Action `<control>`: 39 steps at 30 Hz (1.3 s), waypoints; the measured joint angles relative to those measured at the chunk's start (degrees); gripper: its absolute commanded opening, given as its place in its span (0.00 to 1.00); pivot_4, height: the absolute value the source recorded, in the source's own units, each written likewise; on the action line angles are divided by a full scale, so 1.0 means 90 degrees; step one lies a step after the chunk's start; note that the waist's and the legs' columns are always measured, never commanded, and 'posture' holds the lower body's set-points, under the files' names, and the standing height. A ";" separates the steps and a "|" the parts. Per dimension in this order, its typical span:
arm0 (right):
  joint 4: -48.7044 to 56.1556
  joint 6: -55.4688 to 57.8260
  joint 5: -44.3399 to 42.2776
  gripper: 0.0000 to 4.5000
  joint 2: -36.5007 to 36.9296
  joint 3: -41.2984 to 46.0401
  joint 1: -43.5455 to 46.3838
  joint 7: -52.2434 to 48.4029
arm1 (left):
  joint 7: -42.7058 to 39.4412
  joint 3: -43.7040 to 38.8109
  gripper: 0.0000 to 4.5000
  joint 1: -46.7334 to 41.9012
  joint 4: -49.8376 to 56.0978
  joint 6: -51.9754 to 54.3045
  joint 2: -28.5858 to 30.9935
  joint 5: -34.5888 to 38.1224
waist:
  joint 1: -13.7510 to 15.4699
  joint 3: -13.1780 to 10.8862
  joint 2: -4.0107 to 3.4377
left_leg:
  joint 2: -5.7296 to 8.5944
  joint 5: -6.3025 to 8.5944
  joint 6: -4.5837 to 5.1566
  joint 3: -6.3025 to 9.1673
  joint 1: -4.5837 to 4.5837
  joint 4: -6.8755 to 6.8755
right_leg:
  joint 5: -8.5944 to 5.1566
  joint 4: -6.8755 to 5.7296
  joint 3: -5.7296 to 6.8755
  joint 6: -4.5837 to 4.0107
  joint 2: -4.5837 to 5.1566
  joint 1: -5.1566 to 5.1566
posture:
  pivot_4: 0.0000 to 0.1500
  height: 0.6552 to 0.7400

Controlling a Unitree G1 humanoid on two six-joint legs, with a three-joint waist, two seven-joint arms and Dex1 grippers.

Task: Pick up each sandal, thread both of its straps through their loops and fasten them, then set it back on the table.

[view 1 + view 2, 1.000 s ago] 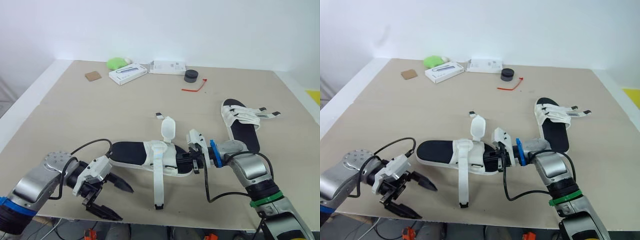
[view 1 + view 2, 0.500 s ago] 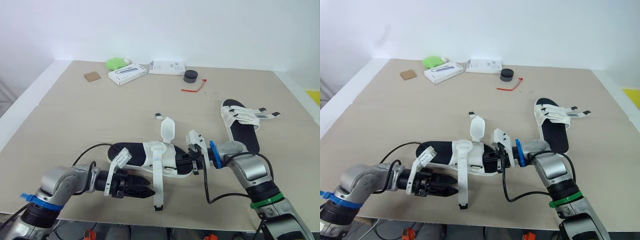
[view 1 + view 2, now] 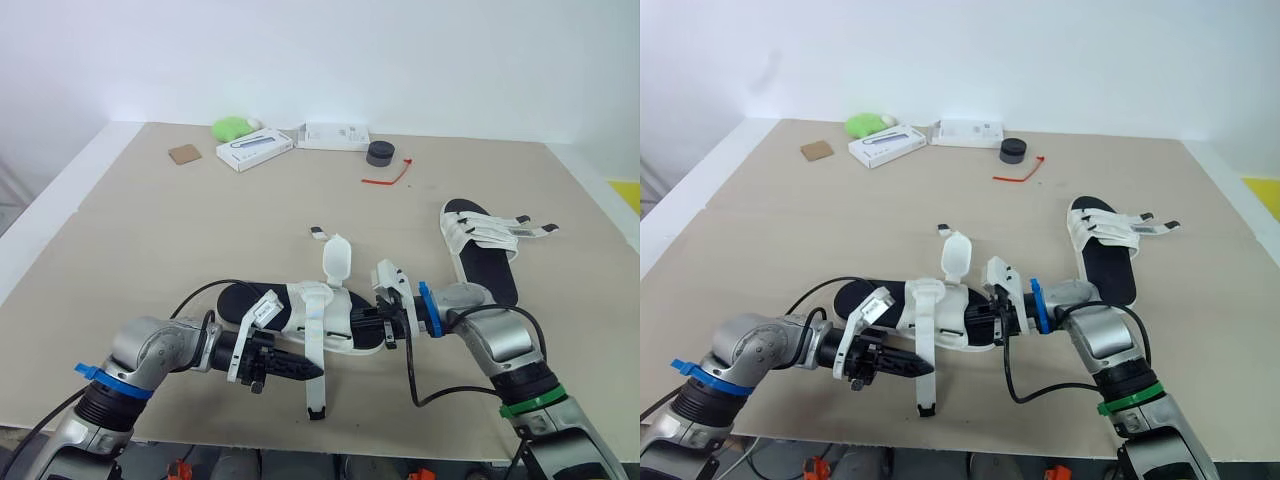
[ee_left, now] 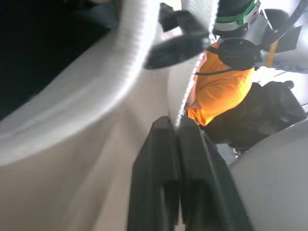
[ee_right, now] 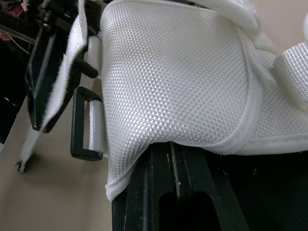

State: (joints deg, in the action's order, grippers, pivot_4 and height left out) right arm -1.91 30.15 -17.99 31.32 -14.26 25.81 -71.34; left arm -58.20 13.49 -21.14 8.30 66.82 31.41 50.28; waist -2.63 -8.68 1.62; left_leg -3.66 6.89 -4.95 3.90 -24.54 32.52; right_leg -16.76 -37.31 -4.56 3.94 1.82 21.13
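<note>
Sandal point(image 3: 335, 312) of white mesh clamped by right gripper point(image 3: 372, 326), left gripper point(image 3: 302, 369) closed at strap point(image 3: 316, 395)

Table point(image 3: 150, 230) bears near sandal point(image 3: 250, 300), far sandal point(image 3: 485, 262), white box point(image 3: 255, 148), red tie point(image 3: 388, 178).

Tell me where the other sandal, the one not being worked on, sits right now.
In the left eye view, the other sandal lies on the right side of the table, beyond the right gripper and apart from the near sandal.

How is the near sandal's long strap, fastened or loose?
Loose: the strap lies threaded but unfastened, trailing off the sandal onto the table.
</note>
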 measured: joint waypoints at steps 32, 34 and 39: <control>-0.0196 -0.0045 -0.0017 0.00 -0.0109 -0.0056 0.0177 -0.0187 | -0.3344 0.1159 0.00 -0.4180 -0.4693 -0.0150 -0.0027 -0.1422 | -0.0051 -0.0011 0.0014 | -0.0006 0.0004 -0.0007 0.0014 -0.0025 -0.0003 | -0.0004 -0.0020 -0.0010 -0.0007 -0.0031 0.0018 | 1.00 1.00; -0.0163 -0.0043 -0.0021 0.00 -0.0110 -0.0051 0.0161 -0.0175 | -0.3495 0.1159 0.00 -0.4394 -0.4988 -0.0229 -0.0177 -0.1593 | -0.0055 -0.0011 0.0014 | -0.0007 0.0004 -0.0007 0.0014 -0.0032 -0.0003 | -0.0004 -0.0023 -0.0010 -0.0007 -0.0033 0.0022 | 1.00 1.00; -0.0088 -0.0028 -0.0037 0.00 -0.0110 -0.0032 0.0113 -0.0144 | -0.3719 0.1011 0.00 -0.4819 -0.5709 -0.0301 -0.0388 -0.1789 | -0.0064 -0.0012 0.0013 | -0.0008 0.0005 -0.0006 0.0015 -0.0037 -0.0003 | -0.0003 -0.0033 -0.0011 0.0010 -0.0035 0.0026 | 1.00 1.00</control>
State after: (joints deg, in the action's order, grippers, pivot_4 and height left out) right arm -2.70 29.90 -18.32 30.33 -14.54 26.83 -72.63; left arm -91.67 22.58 -64.51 -43.08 64.11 27.92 34.18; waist -3.20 -8.78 1.74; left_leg -3.73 6.94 -5.00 4.03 -24.88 32.49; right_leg -16.79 -37.61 -4.66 4.03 1.50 21.37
